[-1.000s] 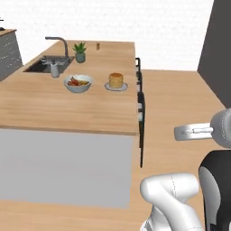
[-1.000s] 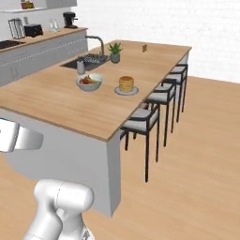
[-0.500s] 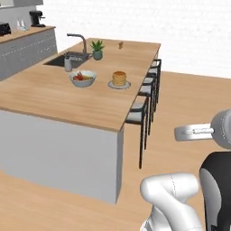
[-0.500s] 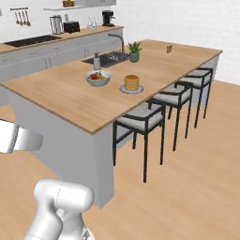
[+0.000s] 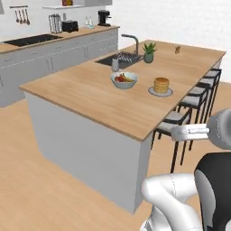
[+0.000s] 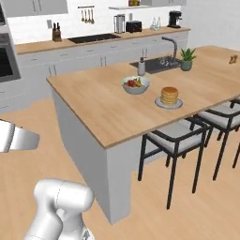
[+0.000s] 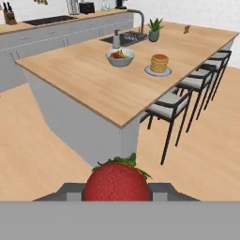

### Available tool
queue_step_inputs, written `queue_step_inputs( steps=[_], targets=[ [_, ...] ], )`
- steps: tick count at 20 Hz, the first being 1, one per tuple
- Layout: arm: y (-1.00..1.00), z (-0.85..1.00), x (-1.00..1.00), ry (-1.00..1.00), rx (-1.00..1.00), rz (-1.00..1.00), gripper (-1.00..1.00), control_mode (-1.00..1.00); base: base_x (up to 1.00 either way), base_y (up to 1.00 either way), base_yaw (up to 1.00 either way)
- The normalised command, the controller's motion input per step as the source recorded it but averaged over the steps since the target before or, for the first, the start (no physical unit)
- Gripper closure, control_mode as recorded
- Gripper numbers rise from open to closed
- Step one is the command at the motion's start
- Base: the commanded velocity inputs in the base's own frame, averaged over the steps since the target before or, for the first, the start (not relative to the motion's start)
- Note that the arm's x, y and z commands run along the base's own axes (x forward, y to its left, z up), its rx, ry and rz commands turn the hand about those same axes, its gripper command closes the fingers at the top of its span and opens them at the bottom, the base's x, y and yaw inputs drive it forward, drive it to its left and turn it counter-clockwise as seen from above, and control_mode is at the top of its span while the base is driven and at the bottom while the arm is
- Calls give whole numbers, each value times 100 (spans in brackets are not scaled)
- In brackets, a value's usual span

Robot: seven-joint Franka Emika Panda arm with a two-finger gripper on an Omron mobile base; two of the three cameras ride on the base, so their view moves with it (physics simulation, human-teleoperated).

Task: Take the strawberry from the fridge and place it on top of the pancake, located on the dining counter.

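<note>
Strawberry red, round, green leafy cap, clamped betw. gripper jaws.

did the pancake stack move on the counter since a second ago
No. The pancake still sits just right of the fruit bowl on the dining counter; only the camera swung round.

A home kitchen: wood-topped island with sink and stools, wall counter with cooktop.
</note>
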Motion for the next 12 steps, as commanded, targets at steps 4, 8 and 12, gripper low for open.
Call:
queue_step_inputs(
  steps=[4,8,12],
  targets=[
    [0,0,0,0,0,0,100,100,29,-95,52],
    [0,0,0,0,0,0,100,100,9,-97,52],
    [0,0,0,0,0,0,100,100,0,-98,53]
  ],
)
